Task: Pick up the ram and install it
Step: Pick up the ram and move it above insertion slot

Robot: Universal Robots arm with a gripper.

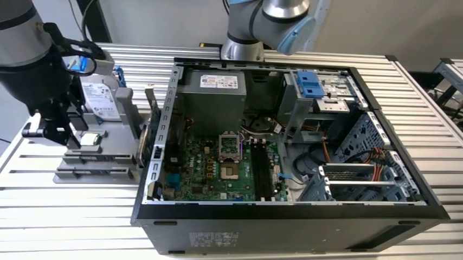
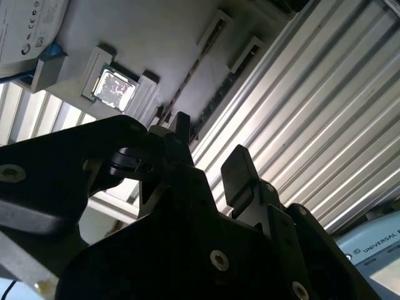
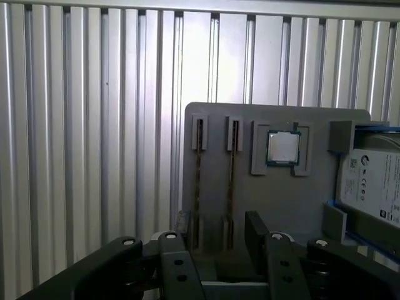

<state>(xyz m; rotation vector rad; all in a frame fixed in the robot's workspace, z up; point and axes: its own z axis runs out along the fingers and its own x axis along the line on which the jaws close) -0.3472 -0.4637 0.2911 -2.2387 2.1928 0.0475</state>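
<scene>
A ribbed aluminium table [image 1: 72,216] carries an open computer case [image 1: 289,222] at the centre of the exterior view, its green motherboard [image 1: 210,162] exposed. At that view's left stands a grey parts holder [image 1: 119,135], with the dark arm above it. The gripper [image 1: 58,138] hangs over the holder's near end, and both wrist views show its two black fingers [image 3: 187,244] spread apart with nothing between them.

In the first wrist view, one ram stick [image 3: 198,181] and a second ram stick [image 3: 231,181] stand on edge in parallel slots of the holder [image 3: 269,200], just beyond the gripper [image 3: 222,225]. Neither finger touches either stick. A square processor chip [image 3: 283,148] sits in a pocket beside the sticks, and next to it lies a silver hard drive [image 3: 375,181] on blue rails. The second wrist view has the gripper [image 2: 209,147] below the same chip [image 2: 114,87].
</scene>
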